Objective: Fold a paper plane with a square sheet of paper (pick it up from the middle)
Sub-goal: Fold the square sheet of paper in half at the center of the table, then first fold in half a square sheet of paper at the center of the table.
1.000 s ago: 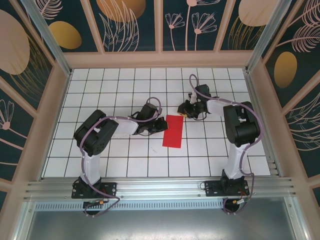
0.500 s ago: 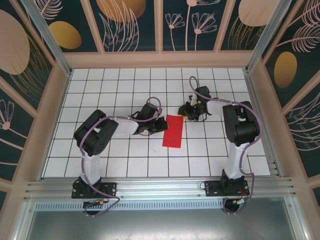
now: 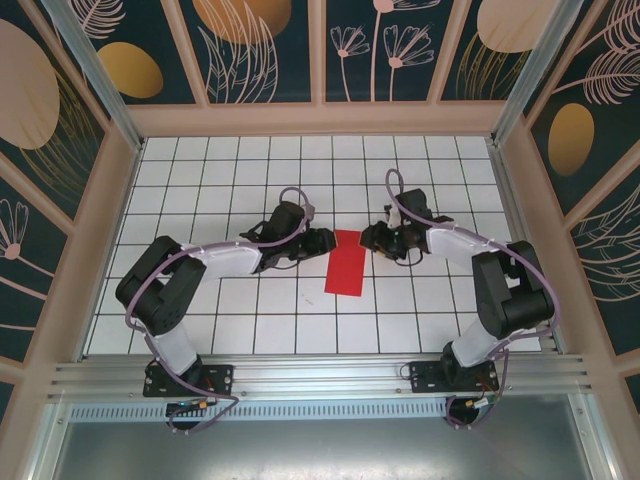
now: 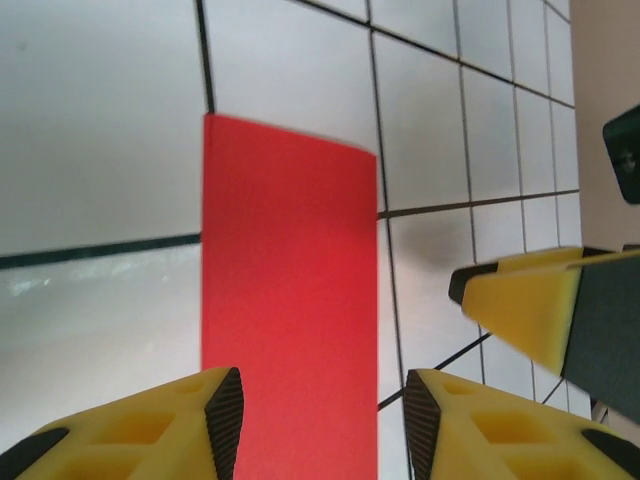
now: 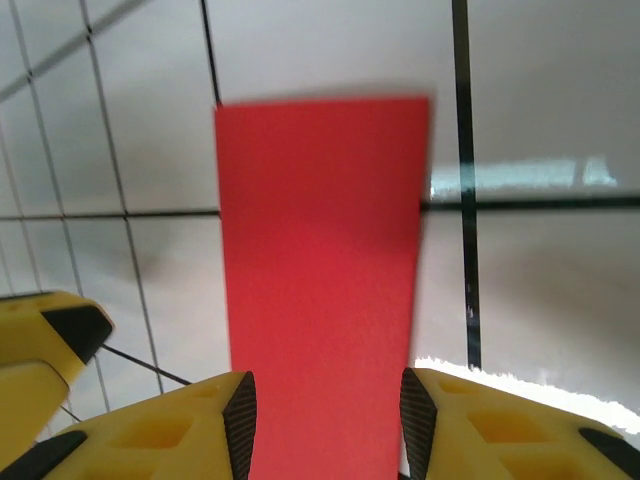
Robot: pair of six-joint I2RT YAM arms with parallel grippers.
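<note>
Left claw [image 3: 322,243] and right claw [image 3: 371,240] gape open beside the red paper [image 3: 346,263]

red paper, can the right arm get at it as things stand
Probably yes. The right gripper sits open beside the far end of the red paper, which lies flat on the table with nothing between them; the left gripper is at the opposite edge.
</note>
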